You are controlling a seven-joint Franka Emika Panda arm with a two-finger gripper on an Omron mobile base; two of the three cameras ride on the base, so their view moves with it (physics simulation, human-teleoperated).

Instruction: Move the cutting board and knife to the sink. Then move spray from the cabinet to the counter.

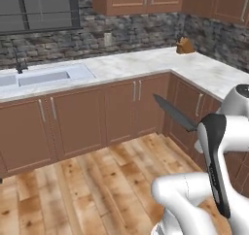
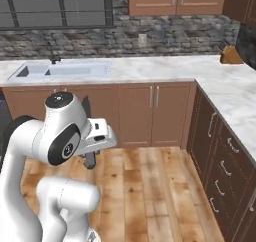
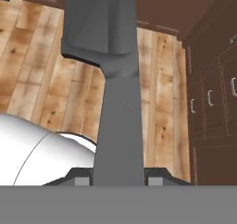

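White arm folded high above floor, elbow bent, forearm reaching forward. Hand (image 3: 118, 177) closed on knife (image 1: 174, 113) handle, one fingertip (image 3: 81, 177) pressed to each side of handle, jaws part-way apart with handle filling gap. Blade runs out sideways from hand, across finger axis, point farthest from palm. In left base view blade projects from wrist up and to left. In right base view hand (image 2: 90, 158) hangs below wrist block, pointing down.
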